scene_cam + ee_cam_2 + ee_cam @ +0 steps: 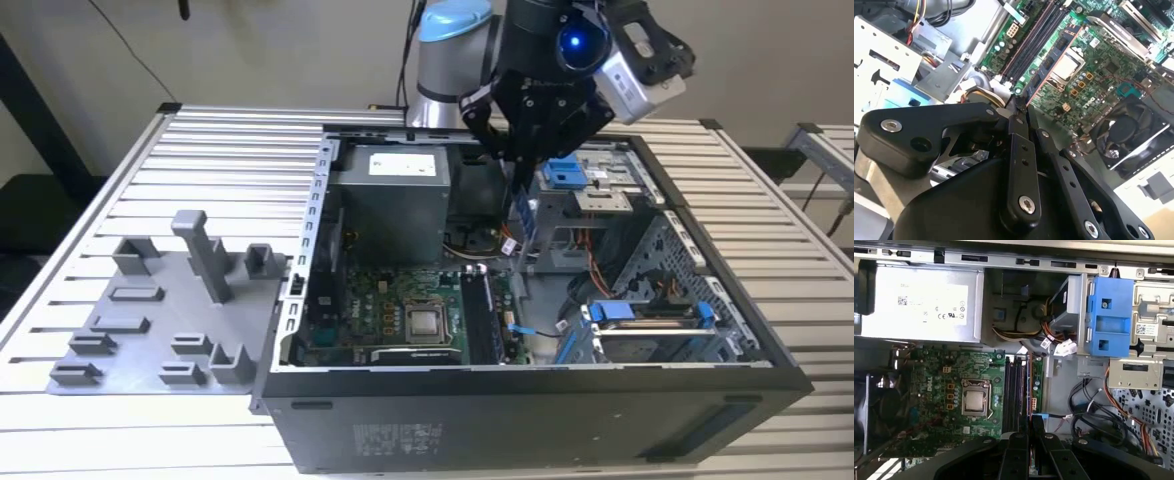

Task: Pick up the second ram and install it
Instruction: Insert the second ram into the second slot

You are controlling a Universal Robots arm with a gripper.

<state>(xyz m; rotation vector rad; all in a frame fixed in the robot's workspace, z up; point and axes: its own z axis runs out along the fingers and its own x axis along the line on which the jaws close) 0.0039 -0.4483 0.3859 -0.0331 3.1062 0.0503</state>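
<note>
- One gripper [518, 165], mine: its fingers [1019, 150] are clamped together on the second ram [1054, 56], pinching one end of the stick.
- One stick in my grasp. In the exterior view it hangs on end below my fingertips, inside the open top of the computer case [534, 410], nearer the case's far edge than its near edge, between the power supply [919, 305] and the drive cage.
- Its look: slim, long and flat, a blue-green board with a row of small black chips on its face and a thin pinkish strip down one long edge.
- It is above the motherboard [944, 390]; I cannot tell whether its lower end touches anything.
- One bank of dark memory slots [1015, 390], long and parallel, beside the one square CPU socket [975, 401]. I cannot count the slots with certainty.
- One round black fan [1126, 135] at the motherboard's edge, in the second wrist view.
- One blue bracket [1109, 317] on the drive cage, in the first wrist view.
- One grey holder tray [147, 320] with upright slotted posts, on the slatted worktop [227, 150] toward the exterior view's left edge, touching or just beside the case's side wall.
</note>
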